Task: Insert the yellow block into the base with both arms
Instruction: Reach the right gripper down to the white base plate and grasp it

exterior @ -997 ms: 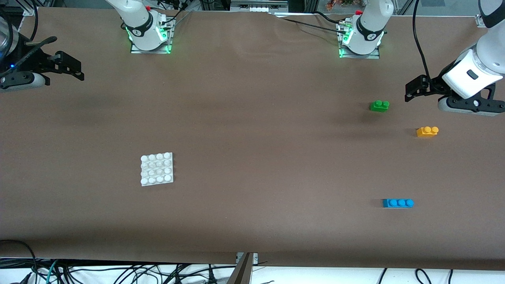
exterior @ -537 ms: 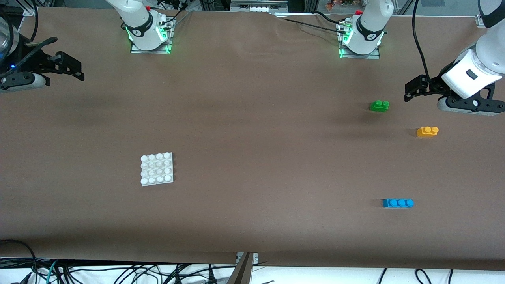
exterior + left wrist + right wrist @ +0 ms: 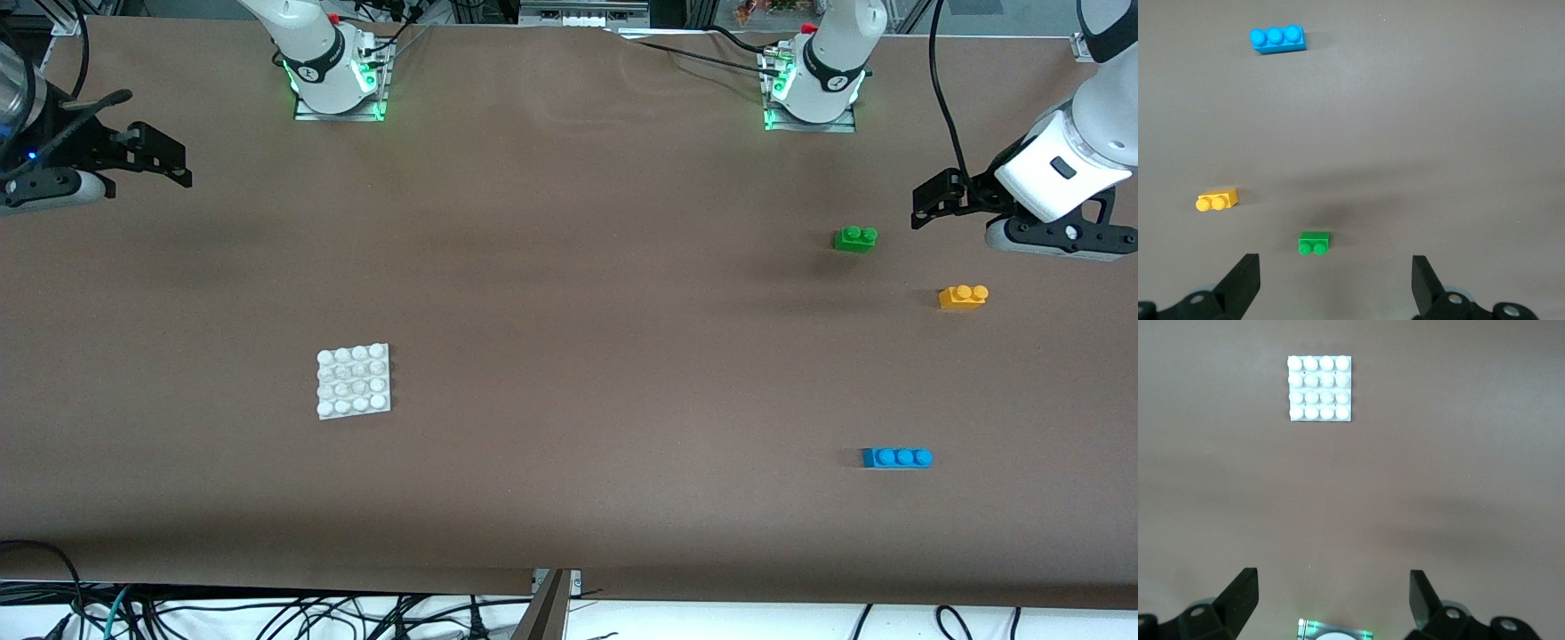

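Item: yellow block [image 3: 963, 296], two studs, lying loose on the bench [image 3: 569, 293] at the left arm's end. From the block, the green brick [image 3: 855, 238] sits at about 10 o'clock in the front view and the blue brick [image 3: 897, 457] at about 7 o'clock, both well apart from it.

Item: base [image 3: 354, 381], white studded plate, flat on the bench toward the right arm's end, studs bare (nothing seated on it).

Item: left tool [image 3: 929, 203], jaws wide and empty, held in the air over the bench near the green brick, above the yellow block.

Item: right tool [image 3: 164, 158], jaws wide and empty, over the bench edge at its own end, well apart from the base.

Status: nothing done so far. Block not yet picked up; grasp, carry, steadying of the base and pressing in all appear to remain.
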